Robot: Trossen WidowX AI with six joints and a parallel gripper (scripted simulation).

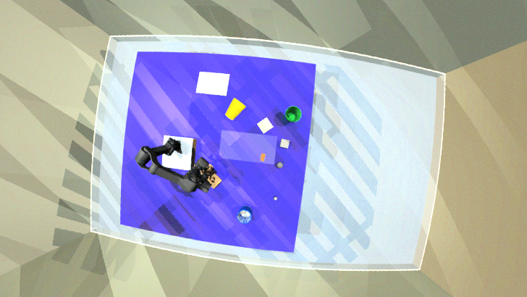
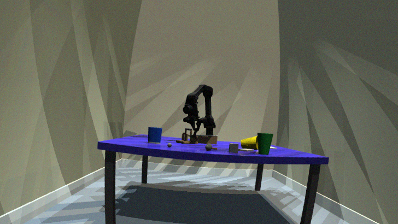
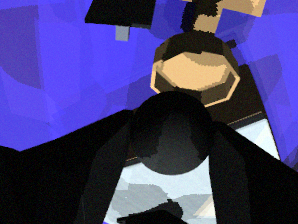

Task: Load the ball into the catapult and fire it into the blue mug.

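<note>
My gripper [image 2: 195,134] [image 3: 172,125] is shut on a dark ball, which shows round between the fingers in the wrist view. It is low over the near end of the wooden catapult [image 1: 214,181] [image 2: 182,141]. In the wrist view the catapult's round, hollow cup [image 3: 195,74] is just beyond the ball, partly hidden by it. Whether the ball touches the cup cannot be told. In the top view the arm hides the fingers, the ball and part of the catapult. The blue mug [image 1: 245,214] [image 2: 154,135] stands upright, apart from the catapult.
A white-topped box [image 1: 176,162] [image 2: 207,139] stands beside the catapult. A grey ball [image 1: 279,164] [image 2: 208,146], a small pale ball [image 1: 275,198] [image 2: 169,145] and a pale cube [image 1: 284,143] [image 2: 233,147] lie farther out. A yellow cup [image 1: 235,109] lies on its side; a green cup [image 1: 293,114] [image 2: 264,143] stands.
</note>
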